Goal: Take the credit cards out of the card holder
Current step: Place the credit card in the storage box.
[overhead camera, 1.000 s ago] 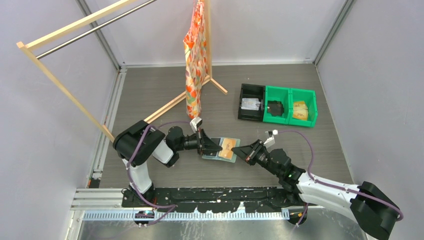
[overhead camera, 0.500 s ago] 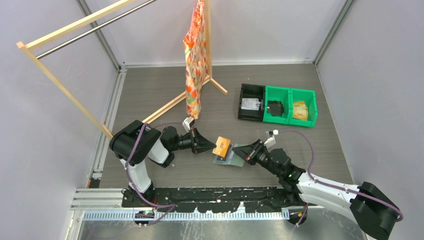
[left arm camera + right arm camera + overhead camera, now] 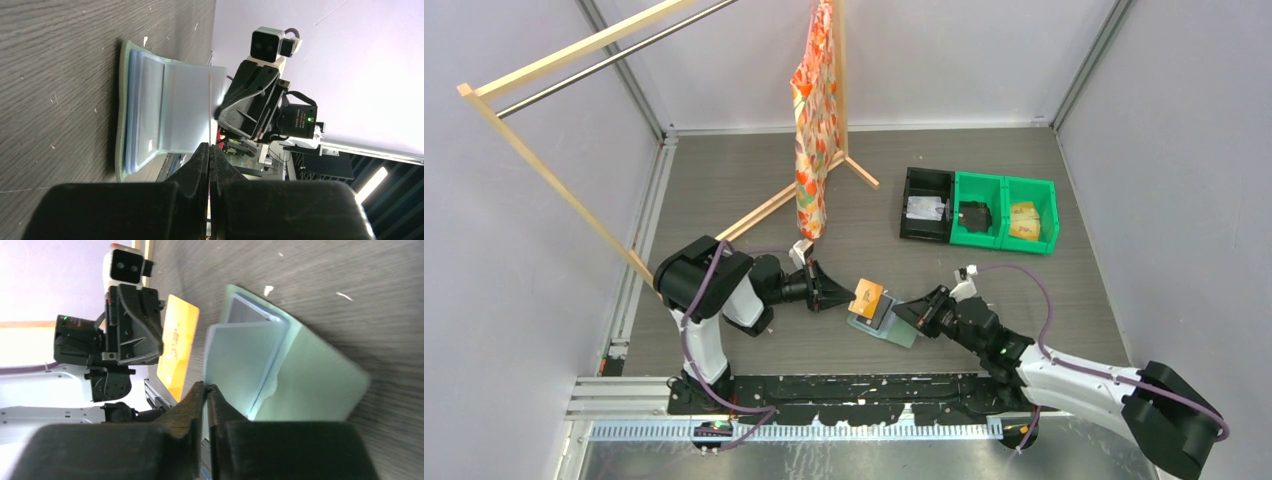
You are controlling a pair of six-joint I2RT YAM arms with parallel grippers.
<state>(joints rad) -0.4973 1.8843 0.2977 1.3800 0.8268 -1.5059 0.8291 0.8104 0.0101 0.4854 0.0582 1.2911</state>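
An orange card (image 3: 867,297), out of the card holder (image 3: 892,331) being gripped by the right tool (image 3: 913,312), is being pinched by the left tool (image 3: 848,297) and probably needs putting down next.

No legible text or labels

Lab test cell: plain grey walls (image 3: 1194,150), aluminium rail (image 3: 824,431), wood-grain table (image 3: 724,180).

Black-and-white arms (image 3: 1074,372), purple cables (image 3: 1045,300)
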